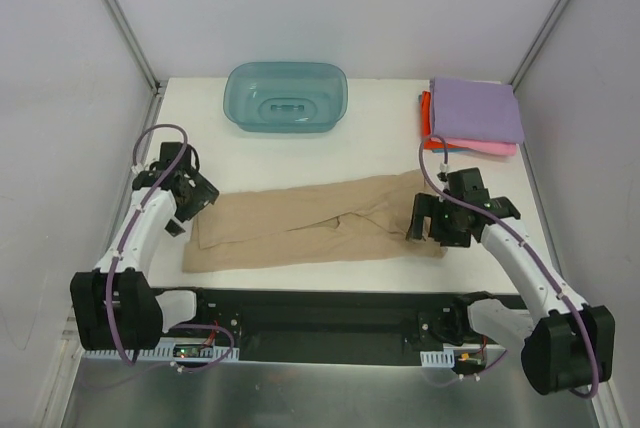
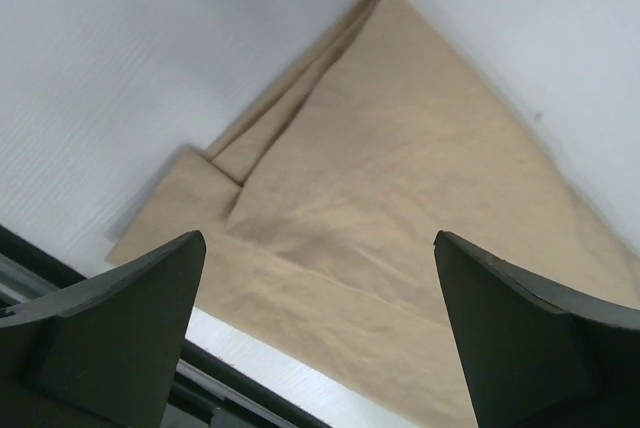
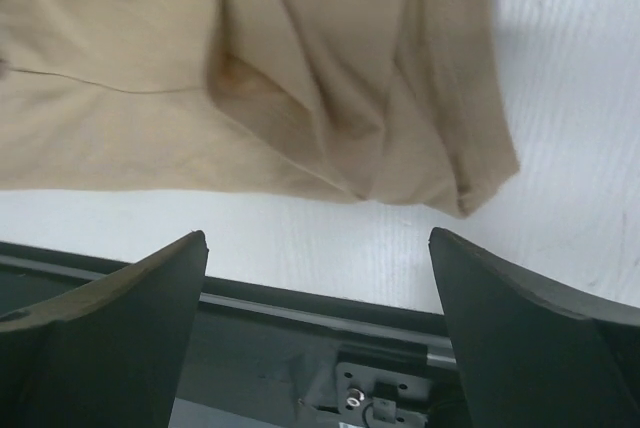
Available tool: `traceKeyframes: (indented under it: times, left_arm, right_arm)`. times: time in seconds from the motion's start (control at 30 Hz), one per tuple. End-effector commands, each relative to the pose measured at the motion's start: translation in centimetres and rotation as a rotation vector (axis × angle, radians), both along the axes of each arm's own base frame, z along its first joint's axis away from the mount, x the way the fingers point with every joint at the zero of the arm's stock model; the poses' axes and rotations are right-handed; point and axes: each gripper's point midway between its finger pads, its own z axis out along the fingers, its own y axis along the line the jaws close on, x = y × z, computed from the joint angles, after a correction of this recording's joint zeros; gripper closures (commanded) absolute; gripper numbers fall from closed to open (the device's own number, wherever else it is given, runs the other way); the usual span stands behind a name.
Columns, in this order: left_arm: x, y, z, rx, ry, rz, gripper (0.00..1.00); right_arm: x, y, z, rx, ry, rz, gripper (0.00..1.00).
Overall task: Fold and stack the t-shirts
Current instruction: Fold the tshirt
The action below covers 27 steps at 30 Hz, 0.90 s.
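The tan-beige t-shirt (image 1: 310,223) lies folded into a long strip across the middle of the table. It also shows in the left wrist view (image 2: 400,178) and the right wrist view (image 3: 250,78). My left gripper (image 1: 190,198) hovers open and empty over the shirt's left end. My right gripper (image 1: 432,223) hovers open and empty over the shirt's right end. A stack of folded shirts sits at the back right: lilac-purple (image 1: 475,108) on top, pink (image 1: 485,148) under it, red-orange (image 1: 426,113) at the bottom.
A translucent teal plastic tub (image 1: 286,96) stands at the back centre. White walls enclose the table on three sides. A black rail (image 1: 320,313) runs along the near edge between the arm bases.
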Motion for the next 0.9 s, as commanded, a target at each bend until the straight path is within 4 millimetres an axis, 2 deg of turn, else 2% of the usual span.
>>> traceKeyframes:
  times: [0.0, 0.07, 0.2, 0.23, 0.27, 0.37, 0.5, 0.6, 0.7, 0.8, 0.83, 0.87]
  left_arm:
    - [1.6, -2.4, 2.7, -0.112, -0.089, -0.050, 0.01]
    - [2.2, -3.9, 2.4, -0.163, -0.103, -0.110, 0.01]
    - [2.6, -6.5, 0.2, -0.253, -0.061, -0.225, 0.01]
    - [2.4, -6.4, -0.4, -0.252, -0.042, -0.226, 0.01]
    - [2.3, -6.3, -0.9, -0.243, -0.027, -0.224, 0.01]
    - [1.7, -5.7, -2.5, -0.216, 0.029, -0.212, 0.01]
    - [1.4, -5.4, -3.7, -0.199, 0.079, -0.218, 0.01]
    - [1.2, -5.3, -4.1, -0.200, 0.096, -0.216, 0.00]
    - [1.3, -5.3, -4.0, -0.196, 0.092, -0.217, 0.01]
    - [1.4, -5.3, -3.8, -0.197, 0.084, -0.213, 0.01]
    - [1.4, -5.3, -3.7, -0.197, 0.081, -0.212, 0.00]
    - [1.5, -4.9, -3.8, -0.173, 0.082, -0.204, 0.01]
  right_arm:
    - [4.1, 3.8, 6.1, 0.184, -0.218, 0.105, 0.03]
    - [6.4, 4.9, 7.2, 0.216, -0.251, 0.131, 0.03]
    - [9.8, 7.5, 6.6, 0.306, -0.204, 0.176, 0.03]
    - [10.0, 8.6, 6.7, 0.363, -0.185, 0.196, 0.03]
    - [11.3, 9.3, 5.9, 0.381, -0.176, 0.204, 0.03]
    - [12.2, 10.4, 4.6, 0.384, -0.131, 0.229, 0.03]
    - [13.5, 11.3, 1.3, 0.334, -0.062, 0.247, 0.03]
    - [13.1, 11.9, 0.0, 0.326, -0.018, 0.272, 0.01]
    - [11.6, 12.4, -0.5, 0.335, 0.032, 0.291, 0.08]
    - [9.3, 12.4, -0.2, 0.313, 0.040, 0.314, 0.09]
    - [8.4, 12.9, 0.5, 0.315, 0.029, 0.340, 0.09]
    - [7.0, 12.8, 0.3, 0.306, 0.052, 0.352, 0.09]
